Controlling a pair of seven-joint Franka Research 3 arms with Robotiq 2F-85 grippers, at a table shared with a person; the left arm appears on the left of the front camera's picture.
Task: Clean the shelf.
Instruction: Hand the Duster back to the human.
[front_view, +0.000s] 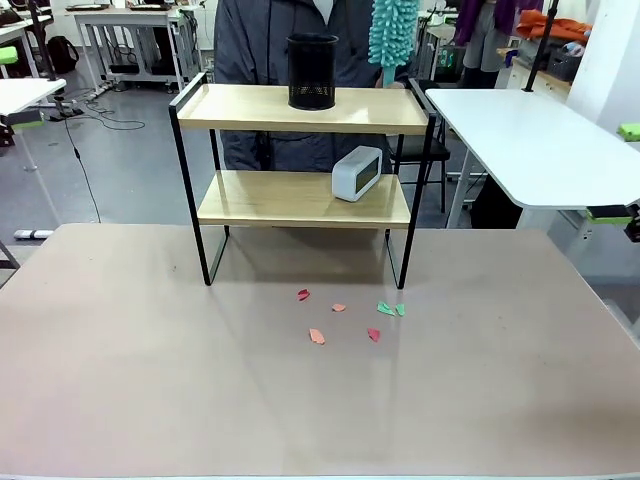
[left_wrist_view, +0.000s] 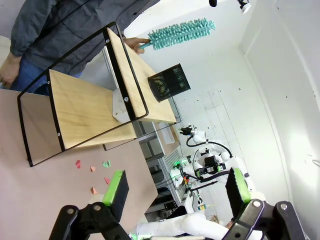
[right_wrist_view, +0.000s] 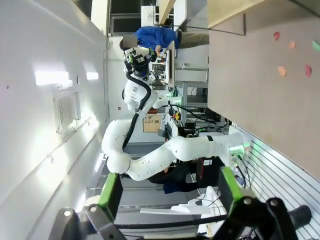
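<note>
Left hand (left_wrist_view: 177, 192) hangs above the bench (front_view: 150, 380), fingers spread wide, holding nothing. Right hand (right_wrist_view: 167, 192), also wide and empty, faces away from it. The shelf (front_view: 300, 200) stands mid-bench at the far side, carrying a cup (front_view: 312, 72) and clock (front_view: 356, 172); paper scraps (front_view: 340, 315) lie in front. A person's duster (front_view: 388, 35) is cut off at the top.

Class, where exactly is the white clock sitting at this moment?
In the front view, the white clock rests on the lower board of the shelf, toward its right end, below and right of the black mesh cup on the top board.
</note>
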